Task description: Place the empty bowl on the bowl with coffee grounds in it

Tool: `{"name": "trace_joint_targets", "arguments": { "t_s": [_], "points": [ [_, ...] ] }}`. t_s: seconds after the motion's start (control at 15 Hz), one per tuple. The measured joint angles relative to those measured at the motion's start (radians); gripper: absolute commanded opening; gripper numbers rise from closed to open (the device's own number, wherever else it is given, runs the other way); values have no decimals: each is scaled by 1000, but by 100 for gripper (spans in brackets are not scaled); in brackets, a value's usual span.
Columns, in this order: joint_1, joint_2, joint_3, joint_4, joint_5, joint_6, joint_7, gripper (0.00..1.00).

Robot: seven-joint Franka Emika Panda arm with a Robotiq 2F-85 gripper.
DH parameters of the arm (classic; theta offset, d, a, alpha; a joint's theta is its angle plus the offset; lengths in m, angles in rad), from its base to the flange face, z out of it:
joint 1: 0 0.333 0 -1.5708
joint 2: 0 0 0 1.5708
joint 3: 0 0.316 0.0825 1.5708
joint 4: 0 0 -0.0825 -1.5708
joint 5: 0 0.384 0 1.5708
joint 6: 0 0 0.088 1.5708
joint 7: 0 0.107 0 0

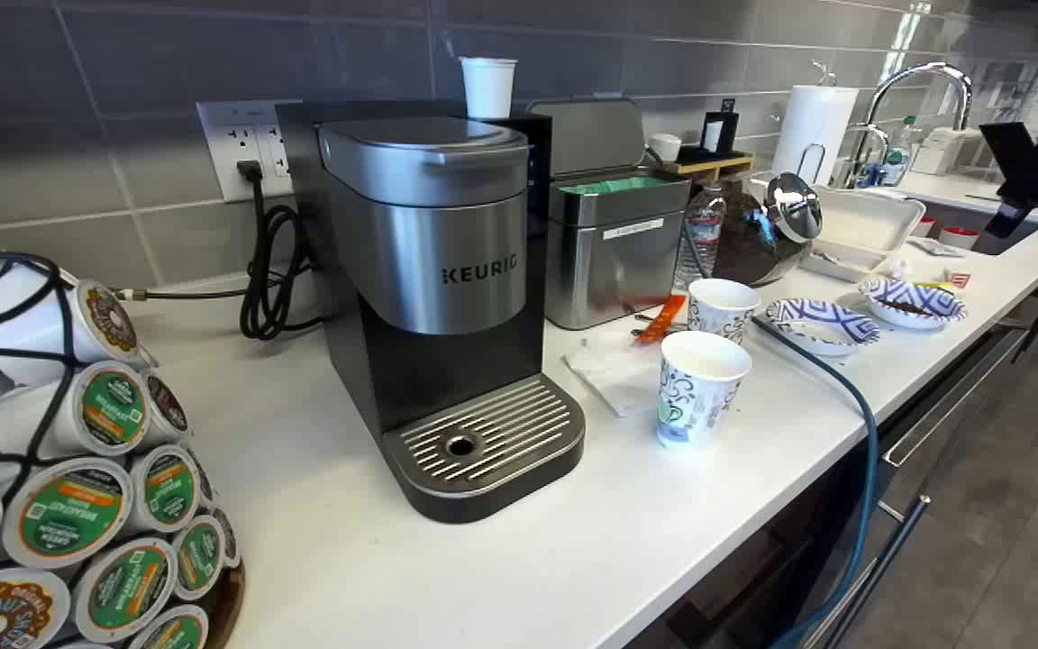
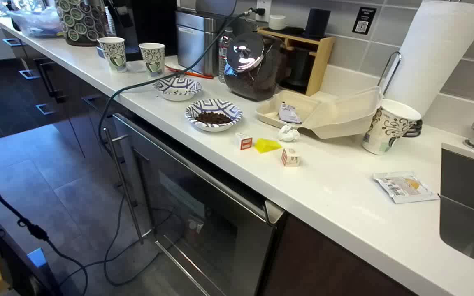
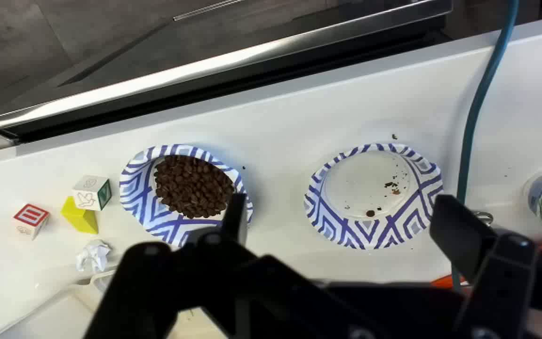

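Bean bowl [image 3: 135, 192] partly behind tool [image 3: 340, 201]

KEURIG on coffee mkr [image 1: 436, 302]

The black gripper [image 3: 346, 223] bears 2 fingers [image 3: 459, 235] with flat, angular ends, straight links [image 3: 499, 282] and dull, round pivots [image 3: 518, 240] in the wrist view; in an exterior view, its dark tips [image 1: 1008, 151] resemble plain slabs.

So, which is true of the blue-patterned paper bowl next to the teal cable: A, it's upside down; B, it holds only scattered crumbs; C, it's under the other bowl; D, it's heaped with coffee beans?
B: the wrist view looks down into that paper bowl and shows only scattered crumbs, while the coffee beans lie in the other paper bowl.
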Motion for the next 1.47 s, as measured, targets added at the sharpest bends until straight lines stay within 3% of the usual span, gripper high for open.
{"name": "trace_joint_targets", "arguments": {
  "t_s": [1.0,1.27,1.47],
  "points": [
    [3,2,0,0,10,0,1,100],
    [40,73,-1,-1,162,22,47,100],
    [44,192,-6,6,249,110,123,100]
  ]
}}
